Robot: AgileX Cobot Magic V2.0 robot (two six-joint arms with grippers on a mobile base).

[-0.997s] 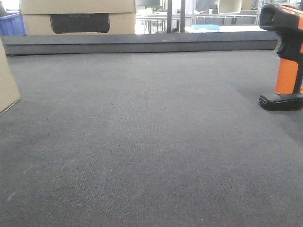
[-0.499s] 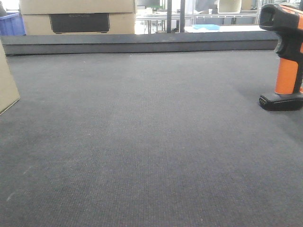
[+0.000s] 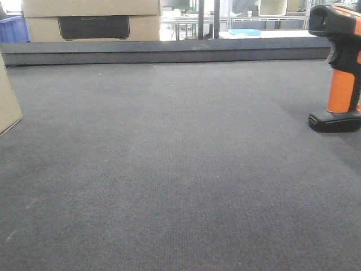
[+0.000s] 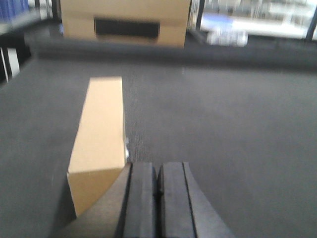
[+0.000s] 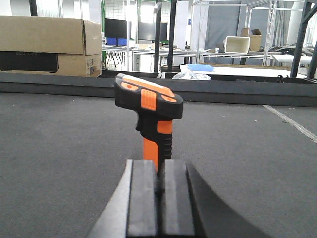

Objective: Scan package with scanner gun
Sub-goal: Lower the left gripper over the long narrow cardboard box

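Although a full second had passed across the front-view pictures, almost nothing was found changed. The scanner gun was left standing upright on its black foot at the 3 o'clock edge of the desk, just where it had been. Only the corner of the package, cut off at the 9 o'clock edge, was seen a shade further towards 9 o'clock. The large carton on the far ledge at 11 o'clock was displaced the same way. This was judged a slight drift of the view, not a move of the package.

In the left wrist view, which was blurred, the left jaws were seen pressed together with nothing between them. The package was seen lying flat on the desk, at 11 o'clock from the jaws and near them but not touched.

In the right wrist view the right jaws were likewise pressed together and empty. The scanner gun was seen upright at 12 o'clock beyond them, its foot hidden behind them. No arm was to be seen beside the gun in the front view, so it was taken to be ungrasped.

The task was therefore judged hardly begun. The right jaws would first have to be spread and brought round the orange handle. The gun and the package were set well apart, so one would have to be carried towards the other before any scan.
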